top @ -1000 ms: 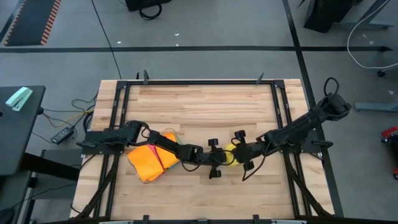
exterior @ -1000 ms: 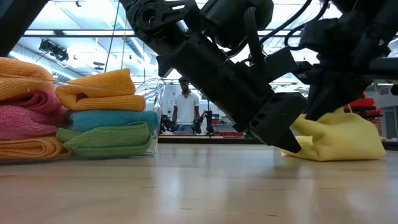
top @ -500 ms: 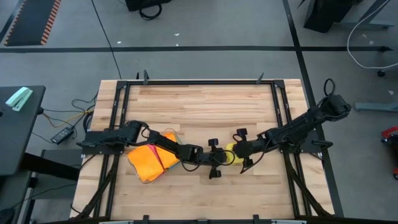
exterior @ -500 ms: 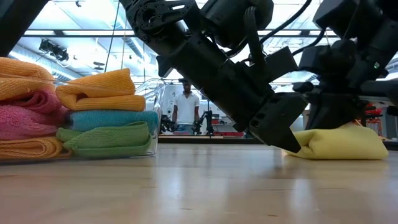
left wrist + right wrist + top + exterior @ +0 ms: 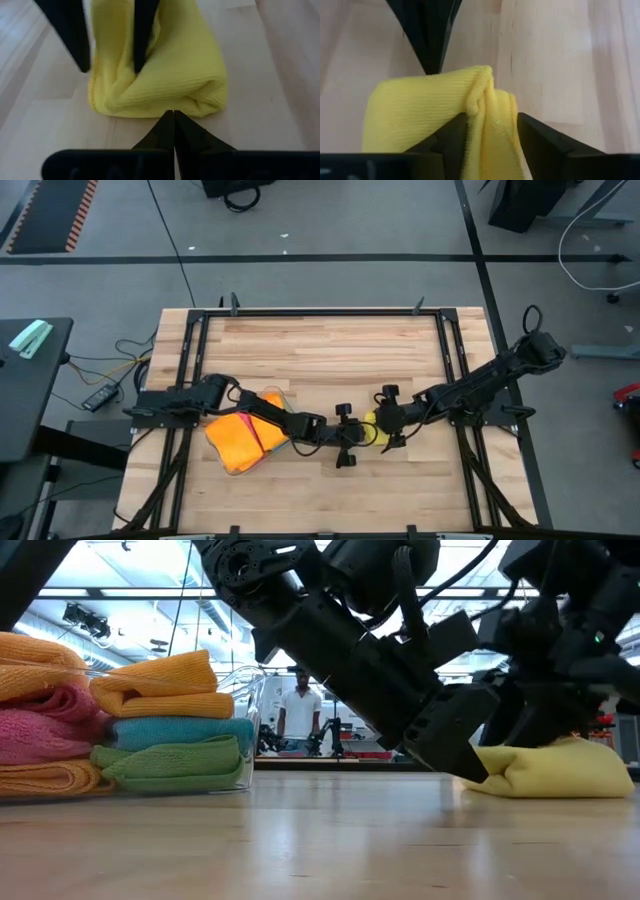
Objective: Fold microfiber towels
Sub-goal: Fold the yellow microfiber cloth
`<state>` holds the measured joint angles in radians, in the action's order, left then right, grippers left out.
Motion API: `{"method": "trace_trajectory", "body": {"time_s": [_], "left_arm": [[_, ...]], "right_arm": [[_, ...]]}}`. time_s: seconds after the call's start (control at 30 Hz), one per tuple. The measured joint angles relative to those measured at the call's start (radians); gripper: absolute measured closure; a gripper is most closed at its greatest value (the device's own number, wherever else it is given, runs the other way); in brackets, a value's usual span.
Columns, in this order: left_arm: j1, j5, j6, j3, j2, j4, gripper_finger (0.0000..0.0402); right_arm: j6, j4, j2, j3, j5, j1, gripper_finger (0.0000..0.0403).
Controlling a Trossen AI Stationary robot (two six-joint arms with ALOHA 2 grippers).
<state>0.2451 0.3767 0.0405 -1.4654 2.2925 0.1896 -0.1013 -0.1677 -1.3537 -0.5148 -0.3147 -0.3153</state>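
Towels, count: seven by my count. One yellow towel [image 5: 545, 768] lies bunched on the table [image 5: 330, 350] at the middle front, and six folded ones sit off to the left.
My left tool [image 5: 173, 116]: clenched tight on nothing, its tip right at the near edge of the yellow towel.
My right tool [image 5: 490, 120]: fingers apart, straddling a raised fold of the yellow towel from the other side, not pinching it.
What's in the way: in the low view my left arm [image 5: 340, 640] crosses in front of the yellow towel and hides its left end.
Stack: two orange towels [image 5: 160, 685], a pink towel [image 5: 40, 725], a blue towel [image 5: 180, 730] and a green towel [image 5: 170, 762], plus one more orange at the bottom. The right-hand pile seems to sit in a clear tray [image 5: 243, 690].
Far back: one person [image 5: 298, 712] standing in the room beyond the table.
Changed since a second ago: my right tool was shut then, and the yellow heap stood taller; now it lies flatter.
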Motion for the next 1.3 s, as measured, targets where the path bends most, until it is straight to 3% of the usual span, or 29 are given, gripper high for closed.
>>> {"method": "trace_trajectory", "body": {"time_s": [0.13, 0.4, 0.67, 1.0, 1.3], "left_arm": [[0.006, 0.000, -0.001, 0.000, 0.000, 0.001, 0.0394], [0.006, 0.000, -0.001, 0.000, -0.002, 0.002, 0.0368], [0.011, -0.042, -0.037, 0.000, -0.033, 0.003, 0.0394], [0.008, -0.059, -0.151, 0.000, -0.080, 0.097, 0.0368], [-0.048, -0.060, -0.099, 0.000, -0.079, 0.105, 0.0392]], "right_arm": [[-0.008, -0.101, 0.029, -0.053, -0.019, 0.000, 0.0199], [0.006, -0.262, 0.043, -0.118, -0.098, 0.002, 0.0204], [0.022, -0.314, 0.050, -0.130, -0.095, 0.013, 0.0208], [0.006, -0.418, 0.220, -0.130, -0.096, 0.015, 0.0208], [-0.037, -0.439, 0.355, -0.130, -0.013, -0.028, 0.0208]]}}
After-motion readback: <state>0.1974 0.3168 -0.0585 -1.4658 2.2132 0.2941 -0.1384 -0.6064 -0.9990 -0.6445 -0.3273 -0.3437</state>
